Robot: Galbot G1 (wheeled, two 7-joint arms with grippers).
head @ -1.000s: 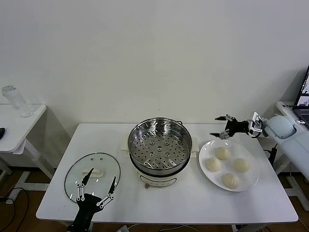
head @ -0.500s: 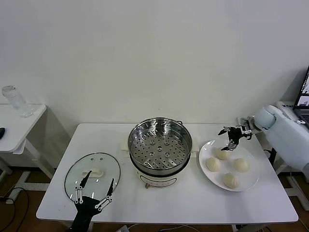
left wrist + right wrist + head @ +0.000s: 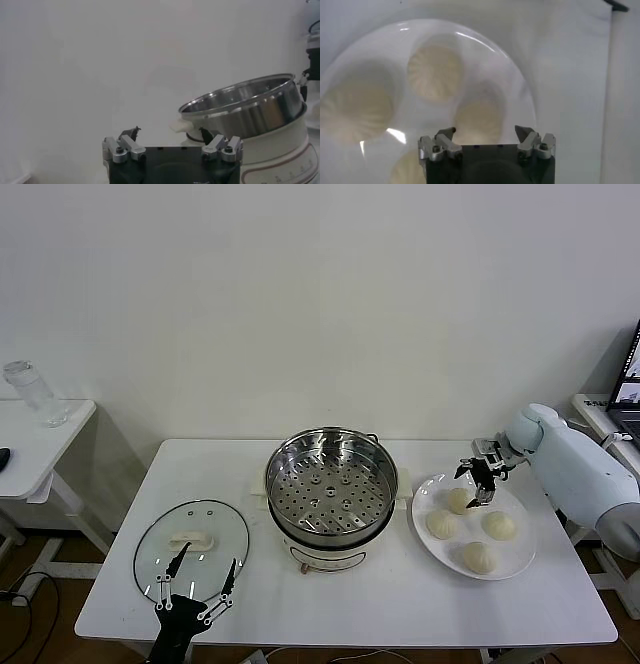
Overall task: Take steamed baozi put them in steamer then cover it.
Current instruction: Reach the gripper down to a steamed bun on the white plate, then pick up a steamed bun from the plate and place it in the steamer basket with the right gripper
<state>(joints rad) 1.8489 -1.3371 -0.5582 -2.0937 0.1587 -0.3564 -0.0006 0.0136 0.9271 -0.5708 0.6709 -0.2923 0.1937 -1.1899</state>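
Several cream baozi [image 3: 441, 524] lie on a white plate [image 3: 520, 556] at the table's right. My right gripper [image 3: 478, 481] hangs open, fingers down, just over the plate's far bun [image 3: 459, 500]. In the right wrist view that bun [image 3: 479, 120] lies between the spread fingertips of the gripper [image 3: 485, 132], apart from them. The shiny steamer [image 3: 331, 489] stands empty mid-table on its white pot base. The glass cover [image 3: 191, 549] lies flat to its left. My left gripper [image 3: 198, 584] waits open at the cover's near edge; from its wrist, gripper [image 3: 170, 134] faces the blank wall, with the steamer [image 3: 245, 107] off to the right.
The white table [image 3: 400, 604] holds everything. A small side table with a clear bottle [image 3: 35, 394] stands off to the left. A laptop [image 3: 630, 384] sits on a stand at the far right, behind my right arm.
My right gripper swung from pointing sideways beyond the plate to pointing down over the far bun. The left gripper slid slightly back toward the table's near edge.
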